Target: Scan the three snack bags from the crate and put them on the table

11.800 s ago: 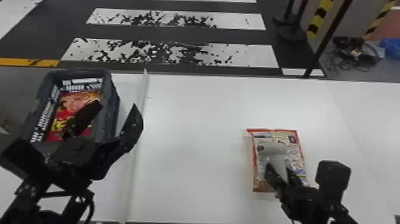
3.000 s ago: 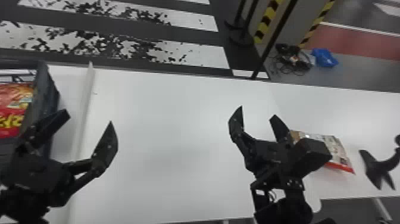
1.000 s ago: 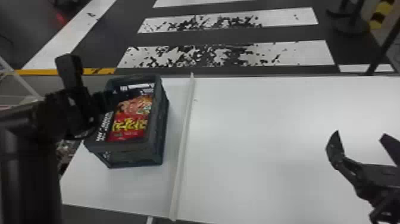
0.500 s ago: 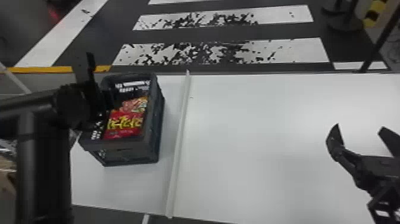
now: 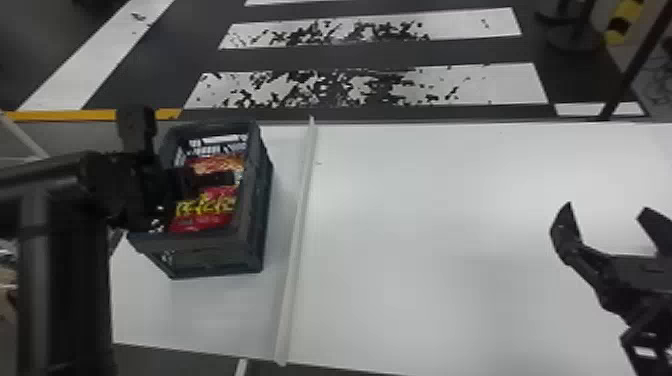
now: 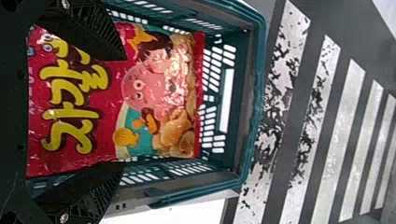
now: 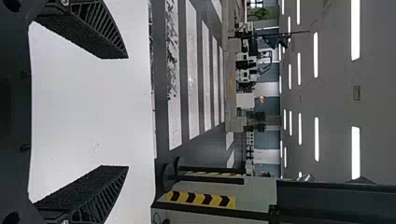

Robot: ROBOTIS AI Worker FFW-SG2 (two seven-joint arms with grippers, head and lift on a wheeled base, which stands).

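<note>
My left gripper (image 5: 204, 183) reaches over the dark crate (image 5: 250, 200) from its left side, above a red snack bag (image 5: 202, 220) with yellow lettering. Seen from the left wrist, the open left gripper (image 6: 123, 111) has its two fingers over opposite side edges of the snack bag (image 6: 100, 121), which lies printed face up inside the crate (image 6: 254, 93). Whether the fingers touch the bag I cannot tell. At the right of the head view, my right gripper (image 5: 607, 207) is held open over the white table; in its wrist view that gripper (image 7: 127, 112) holds nothing.
A thin pale strip (image 5: 295, 240) runs front to back on the table (image 5: 425, 225), just right of the crate. Beyond the far edge lies a striped floor (image 5: 375, 55). A dark pole (image 5: 632, 65) stands behind at the right.
My left gripper has come down and over the crate, with a finger now showing above the bag. The head has turned from the right side toward the crate. My right gripper stays open.
</note>
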